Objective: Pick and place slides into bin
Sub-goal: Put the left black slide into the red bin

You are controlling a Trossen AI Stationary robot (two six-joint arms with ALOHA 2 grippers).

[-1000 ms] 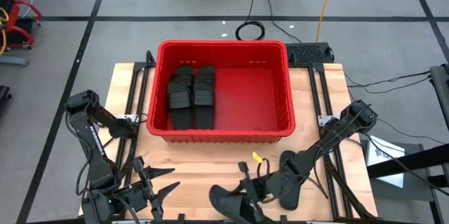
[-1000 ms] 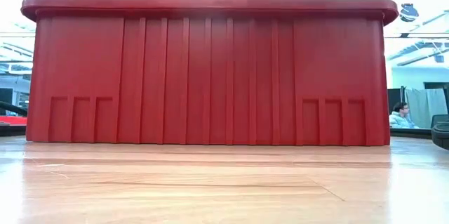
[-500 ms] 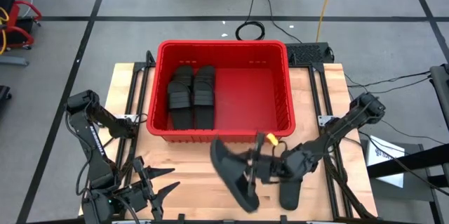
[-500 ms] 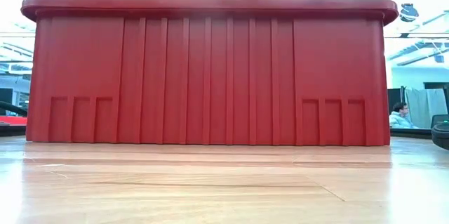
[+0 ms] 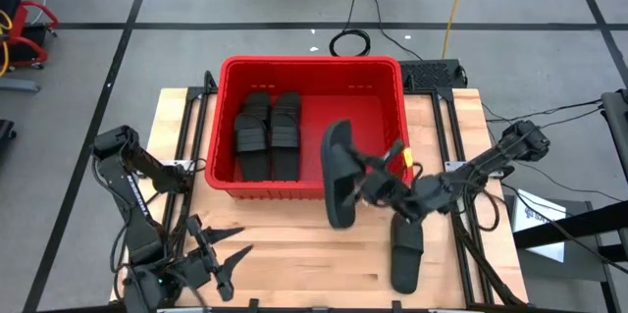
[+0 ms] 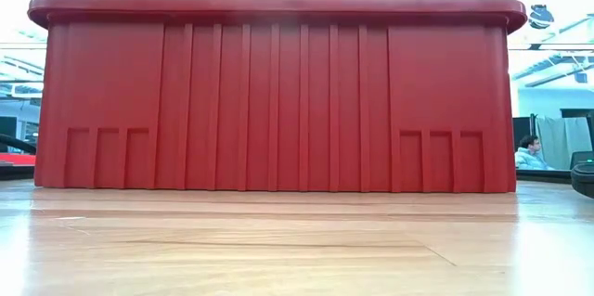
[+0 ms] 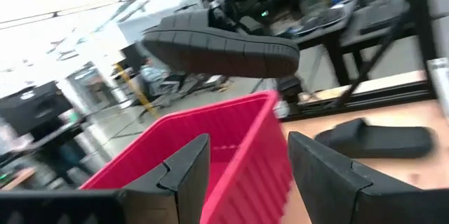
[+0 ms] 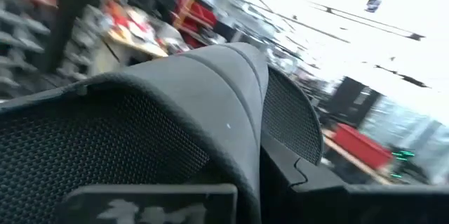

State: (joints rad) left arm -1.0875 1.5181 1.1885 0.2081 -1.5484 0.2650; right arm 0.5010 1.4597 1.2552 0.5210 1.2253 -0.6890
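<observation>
- Pinching one black slide [image 5: 339,173], the right gripper [image 5: 371,182] carries it just right of centre in the high view, over the bin's near wall, the sole reaching partly over the bin's inside.
- Another slide [image 5: 406,257] lies flat on the wooden table [image 5: 294,254] at lower right, below that gripper.
- Two slides [image 5: 268,134] lie side by side in the left half of the red bin [image 5: 310,63].
- At lower left, the left gripper [image 5: 218,264] waits, fingers spread and holding nothing.

Two dark jointed arms, pointed black fingers [image 5: 218,264].
</observation>
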